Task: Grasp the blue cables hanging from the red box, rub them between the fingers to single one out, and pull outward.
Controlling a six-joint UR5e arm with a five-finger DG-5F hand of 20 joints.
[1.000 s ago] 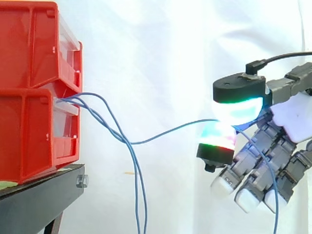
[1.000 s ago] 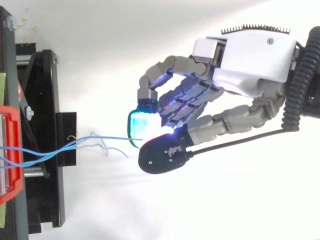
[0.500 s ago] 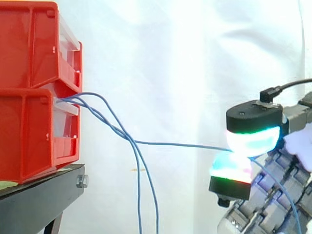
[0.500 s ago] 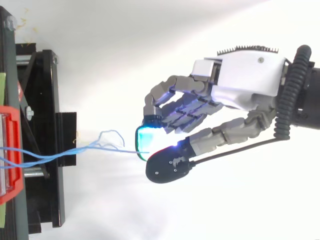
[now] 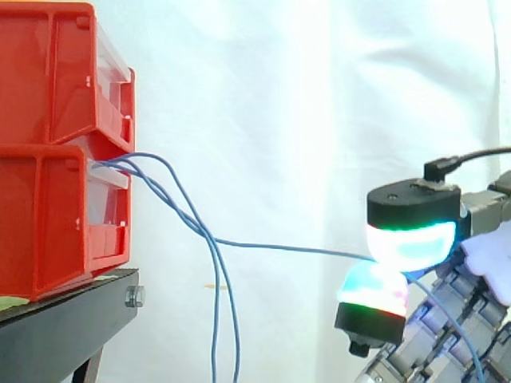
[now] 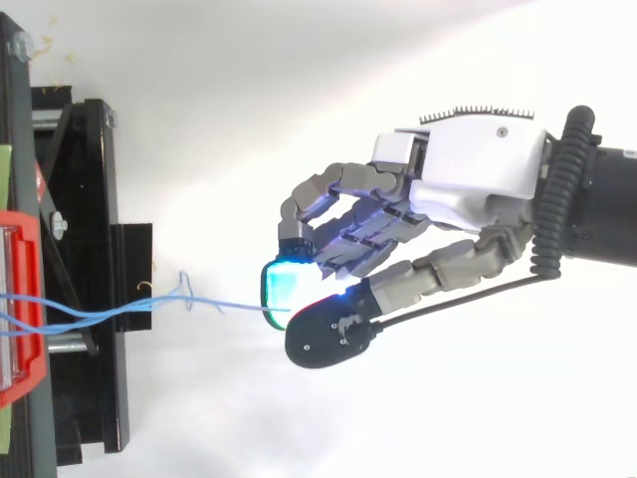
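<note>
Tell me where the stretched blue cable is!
In the side view, the blue cable stretches from the red box, left, to the pinching hand, right.

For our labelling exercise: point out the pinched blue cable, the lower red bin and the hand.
pinched blue cable (image 5: 295, 248): side view, its straight middle stretch.
lower red bin (image 5: 48, 223): side view, its side wall.
hand (image 6: 478, 184): top view, its white shell.

Grey-and-white robot hand (image 6: 478, 179) reaching in from the right, glowing cyan fingertip (image 6: 282, 284) and thumb pinching one thin blue cable (image 6: 219, 307), cable running nearly straight leftward over a black metal stand (image 6: 85, 199) to a red plastic box (image 6: 30, 234), other blue strands (image 6: 45, 326) alongside it there
</note>
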